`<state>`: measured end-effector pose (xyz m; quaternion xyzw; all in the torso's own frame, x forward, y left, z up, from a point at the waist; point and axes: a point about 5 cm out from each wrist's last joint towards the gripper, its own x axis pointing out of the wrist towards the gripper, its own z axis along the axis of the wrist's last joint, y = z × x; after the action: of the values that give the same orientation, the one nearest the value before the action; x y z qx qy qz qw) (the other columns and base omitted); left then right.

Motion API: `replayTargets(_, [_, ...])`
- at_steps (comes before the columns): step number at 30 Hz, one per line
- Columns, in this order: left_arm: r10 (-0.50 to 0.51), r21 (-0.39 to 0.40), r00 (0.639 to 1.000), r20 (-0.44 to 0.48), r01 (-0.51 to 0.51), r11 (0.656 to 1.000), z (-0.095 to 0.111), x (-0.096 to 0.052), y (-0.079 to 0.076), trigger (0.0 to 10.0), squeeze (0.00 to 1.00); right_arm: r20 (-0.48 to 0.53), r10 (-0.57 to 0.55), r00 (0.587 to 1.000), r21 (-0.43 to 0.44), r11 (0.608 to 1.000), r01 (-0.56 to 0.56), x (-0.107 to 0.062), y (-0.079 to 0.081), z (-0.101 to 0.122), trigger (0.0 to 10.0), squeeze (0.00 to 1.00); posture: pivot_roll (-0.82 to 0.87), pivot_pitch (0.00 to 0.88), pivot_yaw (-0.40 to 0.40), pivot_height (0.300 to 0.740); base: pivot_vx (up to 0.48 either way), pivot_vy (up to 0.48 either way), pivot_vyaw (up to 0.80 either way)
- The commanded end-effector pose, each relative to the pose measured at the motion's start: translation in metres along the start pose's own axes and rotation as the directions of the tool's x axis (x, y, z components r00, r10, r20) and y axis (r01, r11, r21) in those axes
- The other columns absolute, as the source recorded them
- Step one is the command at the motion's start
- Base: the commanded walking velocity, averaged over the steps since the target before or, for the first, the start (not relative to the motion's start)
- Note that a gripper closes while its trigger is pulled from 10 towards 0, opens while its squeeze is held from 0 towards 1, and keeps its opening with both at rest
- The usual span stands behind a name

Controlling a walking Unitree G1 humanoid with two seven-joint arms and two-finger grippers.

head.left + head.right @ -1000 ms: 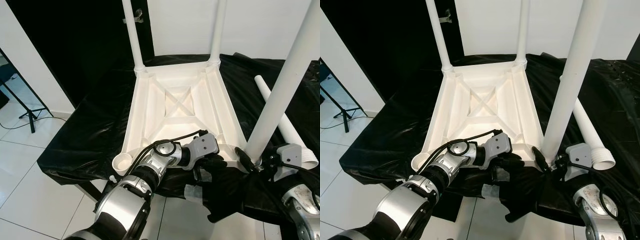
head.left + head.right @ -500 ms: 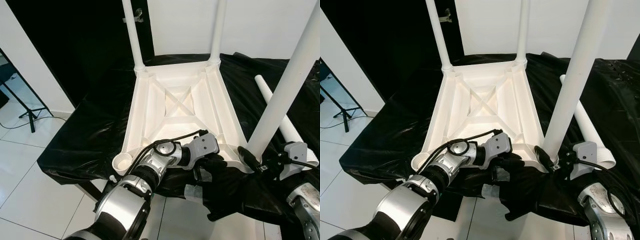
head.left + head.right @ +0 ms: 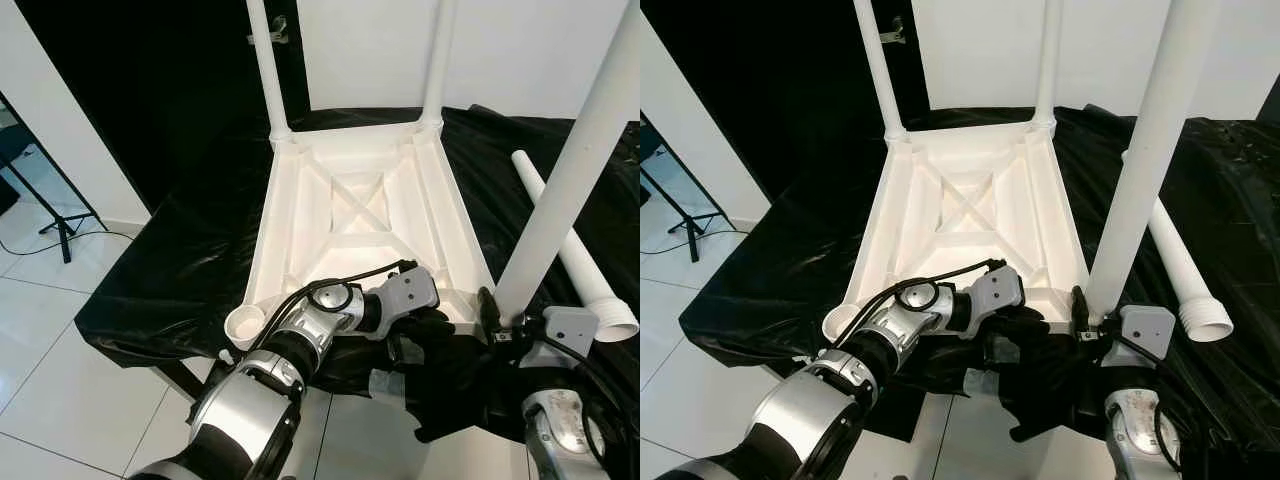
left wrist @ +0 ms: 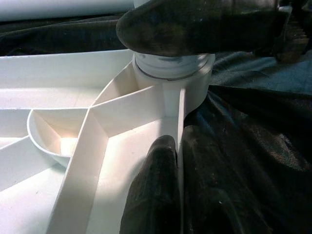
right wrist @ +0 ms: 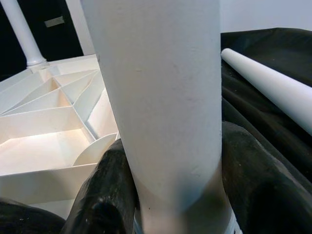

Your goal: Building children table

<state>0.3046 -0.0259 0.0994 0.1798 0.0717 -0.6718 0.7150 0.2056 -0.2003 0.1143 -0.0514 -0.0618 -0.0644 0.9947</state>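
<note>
The white table top (image 3: 360, 210) lies upside down on a black-draped surface. Two white legs (image 3: 268, 70) stand upright in its far corners. A third leg (image 3: 575, 170) rises from the near right corner. My right gripper (image 3: 500, 312) is shut on that third leg's base, a black finger (image 5: 105, 195) pressing each side of it. My left gripper (image 3: 425, 325) is shut on the table top's near rim beside that corner, with one finger (image 4: 153, 195) lying inside the rim wall. The near left corner socket (image 3: 243, 323) holds no leg.
One loose white leg (image 3: 575, 255) lies on the black cloth (image 3: 170, 270) to the right of the table top. White floor tiles and a stand's black feet (image 3: 55, 225) are to the left. A white wall stands behind.
My right wrist has swung around the third leg's base, from its right side toward me. The leg stays in the corner. My left arm has not moved.
</note>
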Motion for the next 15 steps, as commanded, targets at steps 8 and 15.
replayTargets(8, [0.107,-0.127,0.985,-0.138,-0.124,0.984,-0.039,-0.002,-0.012,10.0,0.00,-0.033,0.018,0.999,0.017,1.000,-0.017,0.006,0.000,-0.008,10.0,1.00,0.02,0.000,0.074,0.740,0.000,0.000,0.00])
replayTargets(15, [0.107,-0.127,0.985,-0.139,-0.125,0.984,-0.039,-0.002,-0.012,10.0,0.00,0.019,0.243,0.970,-0.038,0.970,-0.242,0.007,0.006,0.001,10.0,0.00,0.02,0.000,0.068,0.740,0.000,0.000,0.00])
